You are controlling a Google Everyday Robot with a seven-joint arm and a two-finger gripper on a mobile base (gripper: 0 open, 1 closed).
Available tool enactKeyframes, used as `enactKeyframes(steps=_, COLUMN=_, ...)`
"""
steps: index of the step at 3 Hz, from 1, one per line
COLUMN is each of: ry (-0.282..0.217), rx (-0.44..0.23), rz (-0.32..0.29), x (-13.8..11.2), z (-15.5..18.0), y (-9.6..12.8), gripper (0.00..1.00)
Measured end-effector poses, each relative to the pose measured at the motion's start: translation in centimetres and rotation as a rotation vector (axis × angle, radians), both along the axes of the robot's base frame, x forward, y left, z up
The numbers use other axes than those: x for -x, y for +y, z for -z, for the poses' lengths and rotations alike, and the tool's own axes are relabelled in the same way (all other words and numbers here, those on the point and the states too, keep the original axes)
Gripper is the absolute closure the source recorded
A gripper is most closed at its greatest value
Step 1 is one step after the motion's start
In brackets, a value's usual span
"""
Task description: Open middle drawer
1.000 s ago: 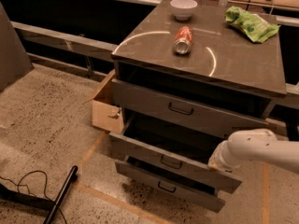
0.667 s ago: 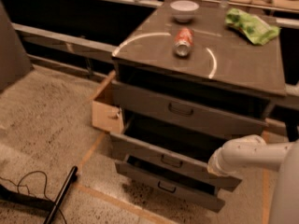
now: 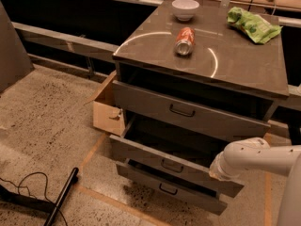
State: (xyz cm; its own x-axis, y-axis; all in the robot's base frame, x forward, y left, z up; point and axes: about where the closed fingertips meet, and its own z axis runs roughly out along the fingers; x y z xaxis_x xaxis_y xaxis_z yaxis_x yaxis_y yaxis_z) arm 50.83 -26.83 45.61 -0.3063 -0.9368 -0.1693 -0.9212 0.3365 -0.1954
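- I see the grey cabinet (image 3: 244, 74) in the middle of my view, with three drawers in its front.
- The middle drawer (image 3: 146, 155) is pulled out. I can look down into the dark space inside it. Its small dark handle (image 3: 171, 166) sits in the middle of its thin front.
- The top drawer (image 3: 155, 102) is above it and sticks out a little too.
- The lowest drawer (image 3: 188, 199) is just under the middle one and sits out a bit less.
- My white arm (image 3: 256, 157) comes in from the right side of the view.
- The gripper (image 3: 216, 170) is at the end of the arm, right at the right end of the middle drawer's front. I cannot tell if it is open or closed, as most of it is hidden there.
- On top of the cabinet an orange can (image 3: 184, 40) lies on its side.
- A white bowl (image 3: 185, 8) stands behind the can, near the back edge.
- A green bag (image 3: 254, 26) lies at the back right corner.
- A cardboard box (image 3: 107, 112) sits on the floor, touching the cabinet's left side.
- A black stick (image 3: 62, 197) and a thin black cable (image 3: 23, 180) lie on the speckled floor (image 3: 51, 121) at the lower left.
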Motion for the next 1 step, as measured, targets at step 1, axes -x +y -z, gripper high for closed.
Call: enactKeyframes(steps=1, ry=0.0, rx=0.0, rz=0.0, x=0.0, z=-0.93, y=0.0, gripper=1.0)
